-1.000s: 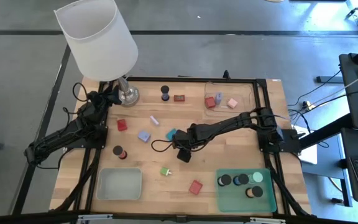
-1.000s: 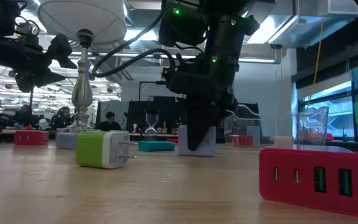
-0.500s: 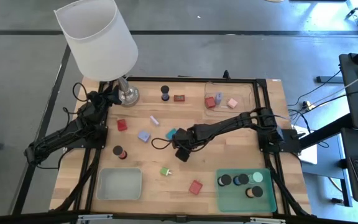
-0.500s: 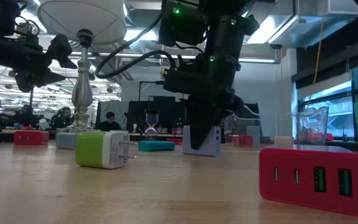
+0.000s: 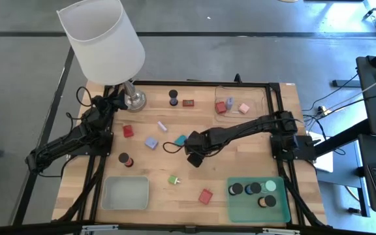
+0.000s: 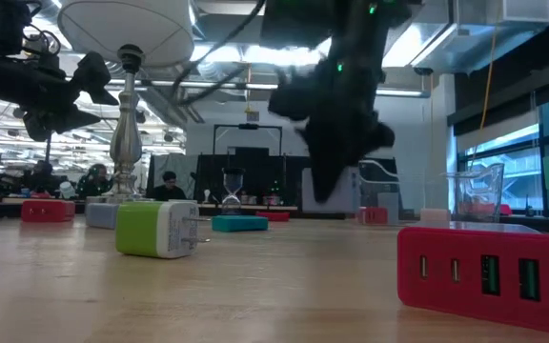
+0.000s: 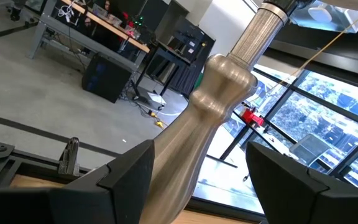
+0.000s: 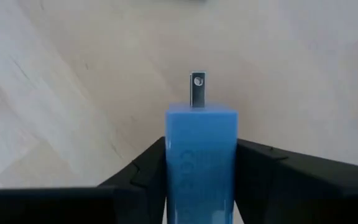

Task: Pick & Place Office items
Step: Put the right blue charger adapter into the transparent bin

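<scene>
Blue, smooth, rectangular plug block (image 8: 201,158) with a metal prong is clamped in the right gripper (image 8: 201,186), raised above the pale wooden surface (image 5: 240,163). The left gripper (image 7: 197,180) is part open, pointing at the turned metal lamp stem (image 7: 219,106).

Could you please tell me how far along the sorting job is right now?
Done: dark cylinders sit in the green tray, blocks in the clear tray. In hand: the right pincer holds a blue plug. Left: red block, green plug and others lie on the table.
</scene>
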